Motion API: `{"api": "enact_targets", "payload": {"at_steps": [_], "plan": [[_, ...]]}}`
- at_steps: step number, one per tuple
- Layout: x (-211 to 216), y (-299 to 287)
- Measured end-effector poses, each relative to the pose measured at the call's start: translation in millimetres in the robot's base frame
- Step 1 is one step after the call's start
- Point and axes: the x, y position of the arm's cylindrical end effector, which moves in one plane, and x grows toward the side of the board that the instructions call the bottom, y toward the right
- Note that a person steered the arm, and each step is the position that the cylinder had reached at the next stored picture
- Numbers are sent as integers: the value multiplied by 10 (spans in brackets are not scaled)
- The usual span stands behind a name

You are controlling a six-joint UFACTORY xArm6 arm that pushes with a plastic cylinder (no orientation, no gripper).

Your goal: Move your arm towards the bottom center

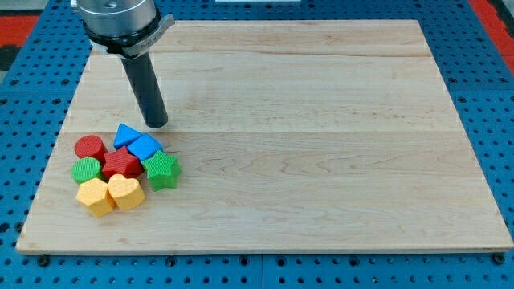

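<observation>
A pale wooden table is seen resting on a blue perforated surface. Eight small blocks are clustered near the view's bottom left. A red cylinder and a green cylinder are placed at the left; a blue triangle and another blue block at the top. A red star sits in the middle, a green star at the right. A yellow block and a yellow heart lie lowest, side by side.
</observation>
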Motion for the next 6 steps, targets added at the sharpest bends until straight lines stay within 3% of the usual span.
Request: {"api": "enact_targets", "payload": {"at_steps": [3, 4, 5, 6], "plan": [[-271, -89], [11, 730], [729, 1481], [1451, 1642]]}}
